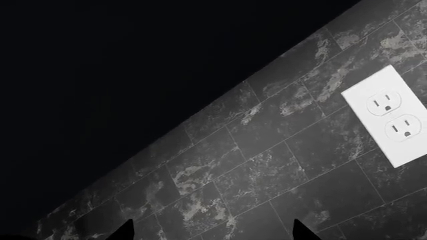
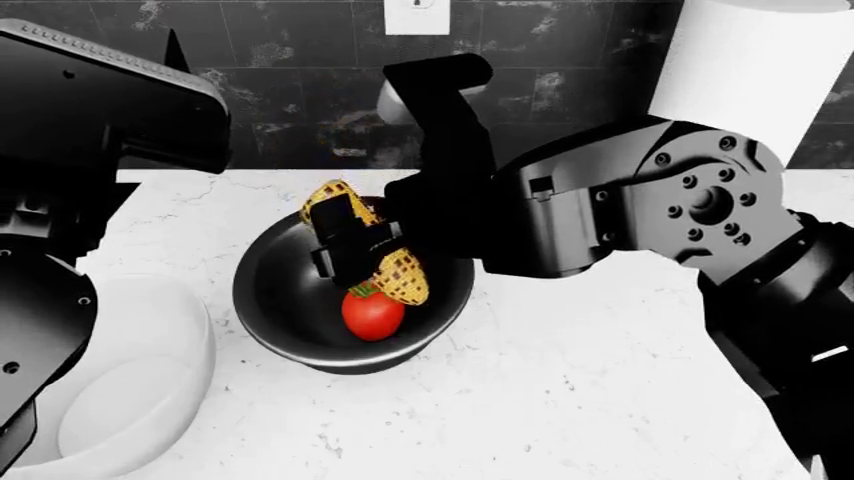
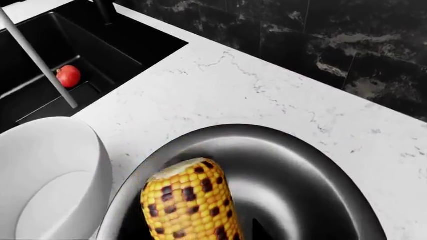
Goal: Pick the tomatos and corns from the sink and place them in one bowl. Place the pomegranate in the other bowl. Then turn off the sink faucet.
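Observation:
A yellow corn cob with dark kernels [image 2: 363, 240] hangs tilted over the black bowl [image 2: 267, 290]. My right gripper [image 2: 358, 250] is shut on it; in the right wrist view the cob [image 3: 190, 202] fills the space between the jaws, above the bowl [image 3: 300, 170]. A red tomato [image 2: 372, 313] lies in the black bowl under the cob. A round red fruit [image 3: 67, 76], likely the pomegranate, lies in the sink [image 3: 40, 45]. My left gripper [image 1: 212, 231] is open and empty, raised and facing the tiled wall.
An empty white bowl [image 2: 134, 390] stands left of the black bowl and shows in the right wrist view [image 3: 47, 170]. Water from the faucet runs into the sink. A wall outlet [image 1: 393, 115] and a paper towel roll [image 2: 761, 60] stand behind the marble counter [image 2: 574, 380].

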